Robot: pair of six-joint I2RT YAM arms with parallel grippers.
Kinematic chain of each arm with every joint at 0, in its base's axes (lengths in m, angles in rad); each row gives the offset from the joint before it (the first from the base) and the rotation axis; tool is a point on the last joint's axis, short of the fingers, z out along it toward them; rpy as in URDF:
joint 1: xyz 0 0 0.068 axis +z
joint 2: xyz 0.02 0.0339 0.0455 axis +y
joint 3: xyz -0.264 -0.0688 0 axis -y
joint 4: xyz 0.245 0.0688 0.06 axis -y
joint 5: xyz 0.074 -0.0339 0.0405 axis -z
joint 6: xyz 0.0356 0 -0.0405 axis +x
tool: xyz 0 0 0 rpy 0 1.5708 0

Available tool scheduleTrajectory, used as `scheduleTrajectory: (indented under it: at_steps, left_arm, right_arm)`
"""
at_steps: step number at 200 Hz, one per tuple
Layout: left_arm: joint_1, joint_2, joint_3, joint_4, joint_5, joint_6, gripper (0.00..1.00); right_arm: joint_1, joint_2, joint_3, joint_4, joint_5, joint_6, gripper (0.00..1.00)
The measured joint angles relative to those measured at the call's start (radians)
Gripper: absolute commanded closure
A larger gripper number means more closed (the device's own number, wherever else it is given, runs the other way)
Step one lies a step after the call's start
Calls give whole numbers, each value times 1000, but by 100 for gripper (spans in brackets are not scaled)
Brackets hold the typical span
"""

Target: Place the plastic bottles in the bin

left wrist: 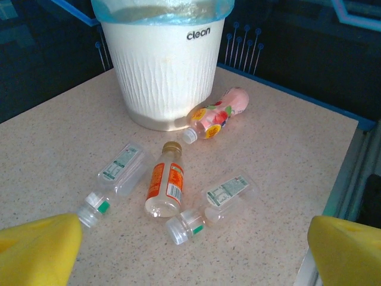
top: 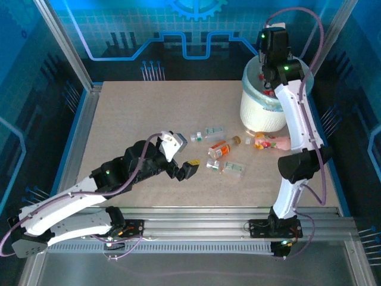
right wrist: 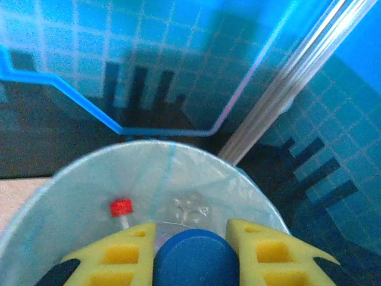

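Evidently the work is shared between the arms. The right gripper (right wrist: 191, 232) is held directly above the bin (right wrist: 77, 179), its yellow fingers (right wrist: 128, 253) closed on a blue-capped bottle (right wrist: 196, 262), so that a release would be expected to drop it straight into the bag-lined opening. Only the round dark-blue cap is seen between the fingers; the body below is hidden. Deep inside the bin a red cap (right wrist: 121, 207) can be made out, with clear plastic beside it, which is taken to be bottles already deposited.

The left gripper (left wrist: 193, 256) is held high over the table (left wrist: 286, 155), its jaws spread wide with nothing between them, and is aimed at the bottles lying before the bin; this is judged to be a readying for the next pick.

Four bottles are seen lying on their sides. A pink bottle (left wrist: 217, 113) with a fruit-printed label and a white cap rests against, or just beside, the foot of the bin. An orange-labelled bottle (left wrist: 165, 187), clear-bodied with a tan cap, lies nearer the gripper. It is flanked by a left clear bottle (left wrist: 116, 176) and a right clear bottle (left wrist: 211, 202), each with a white label and a green neck band; these two lie nearest the open jaws.

The bin is a round white bucket with a ribbed wall marked "clean", a light-blue bag (left wrist: 208, 9) folded over its rim.
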Motion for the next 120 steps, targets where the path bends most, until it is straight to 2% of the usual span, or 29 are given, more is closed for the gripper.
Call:
scheduleTrajectory:
  at_steps: [20, 48, 97, 120]
  left_arm:
    - [0, 38, 4, -2, -1, 14, 1]
    - [1, 90, 23, 0, 0, 18, 1]
    - [1, 130, 32, 1, 0, 15, 1]
    - [2, 130, 32, 3, -2, 10, 1]
  right_arm:
    - [-15, 40, 5, -31, 26, -12, 94]
    - [-40, 69, -2, -68, 44, -14, 96]
    - [-108, 64, -168, -59, 49, -12, 89]
    - [-115, 82, -183, -74, 34, -2, 88]
